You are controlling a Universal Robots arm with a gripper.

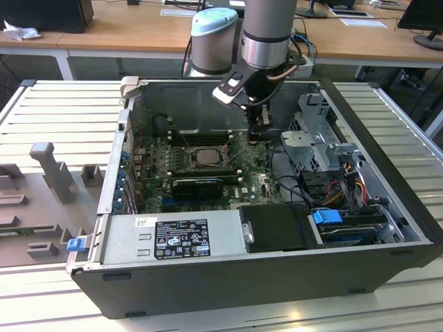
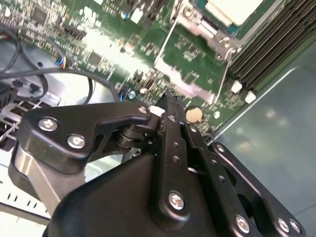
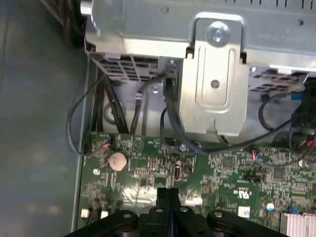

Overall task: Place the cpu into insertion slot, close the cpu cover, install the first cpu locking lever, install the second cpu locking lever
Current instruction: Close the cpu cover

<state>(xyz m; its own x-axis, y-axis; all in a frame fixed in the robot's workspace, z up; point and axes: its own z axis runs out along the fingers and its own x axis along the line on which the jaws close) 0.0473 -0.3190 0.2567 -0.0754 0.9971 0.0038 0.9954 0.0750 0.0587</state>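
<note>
The cpu (image 2: 236, 9) lies in the insertion slot (image 2: 198, 23) with its silver top uncovered. In the exterior view the slot (image 1: 208, 158) is on the green board in the middle of the open case. The cpu cover (image 2: 163, 63), a thin silvery frame, is swung away from the slot toward my gripper, and green board shows through its window. A thin wire lever (image 2: 226, 69) runs along one side of the frame. My gripper (image 2: 170, 98) is shut on nothing, its tips just off the cover's free edge. It hangs at the exterior view's right of the slot (image 1: 261, 131), over the board (image 3: 168, 193).
A silvery drive cage (image 3: 212, 84) and loose black cables (image 3: 123, 106) stand close beyond the gripper. A coin battery (image 3: 117, 160) sits on the board nearby. Long black memory slots (image 2: 266, 44) flank the socket, a black card (image 1: 197, 185) lies in front, and case walls (image 1: 124, 145) enclose everything.
</note>
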